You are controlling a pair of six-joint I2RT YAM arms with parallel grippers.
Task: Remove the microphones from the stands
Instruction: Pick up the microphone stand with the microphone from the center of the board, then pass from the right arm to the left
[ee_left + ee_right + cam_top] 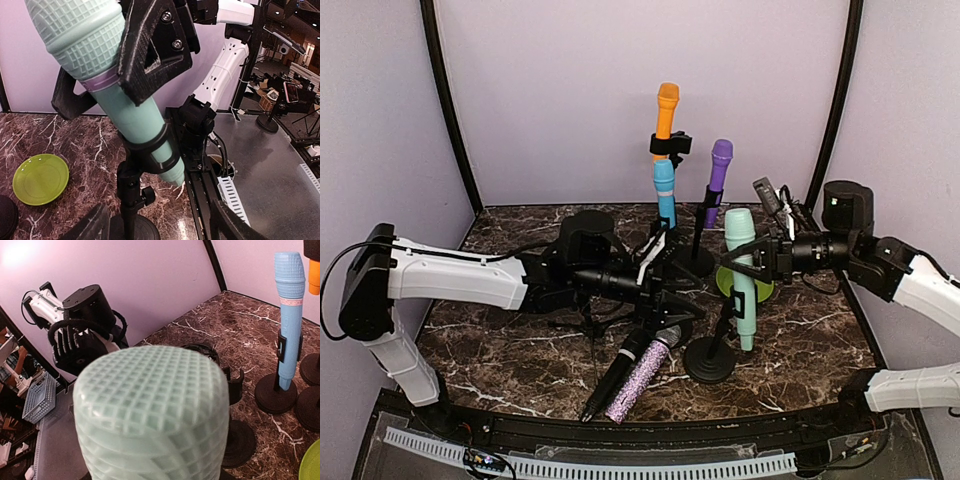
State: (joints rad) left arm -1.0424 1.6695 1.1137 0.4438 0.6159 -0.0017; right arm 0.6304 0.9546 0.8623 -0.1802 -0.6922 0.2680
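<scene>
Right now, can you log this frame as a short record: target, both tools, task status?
target: mint microphone, seated in the clip of its stand
right tool: shut on the mint microphone just below its head
left tool: open, low by the stand pole
status: microphone not yet lifted out

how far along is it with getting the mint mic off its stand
Done: the right gripper is shut on the mint microphone just below its head. In hand: the lift has not begun, and the handle sits in the stand clip. The left gripper is open beside the stand. Left: pull the microphone free.
</scene>
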